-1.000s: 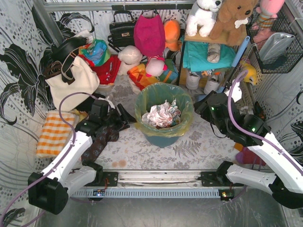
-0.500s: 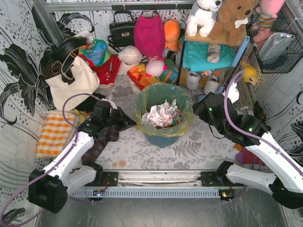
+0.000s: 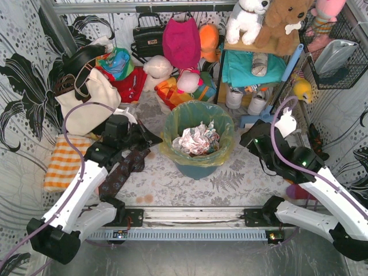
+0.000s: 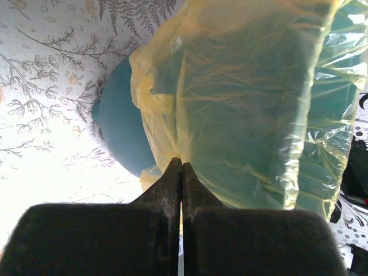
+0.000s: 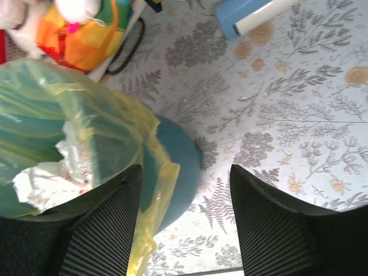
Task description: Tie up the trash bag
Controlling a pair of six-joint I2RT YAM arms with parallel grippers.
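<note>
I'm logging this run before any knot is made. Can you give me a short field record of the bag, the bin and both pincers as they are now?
bag: trash bag open and untied, rim folded over the teal bin
contents: crumpled white paper
left arm: left pincer shut, tips at the bag's overhanging film; a pinch on it cannot be confirmed
right arm: right pincer open, beside the bin, holding nothing
tie: not yet begun

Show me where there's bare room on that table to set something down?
Widest bare stretch: the floral tablecloth between the teal bin and the metal rail. A smaller patch lies between the bin and the right arm. The back is crowded with bags and plush toys; an orange checked cloth covers the left.
</note>
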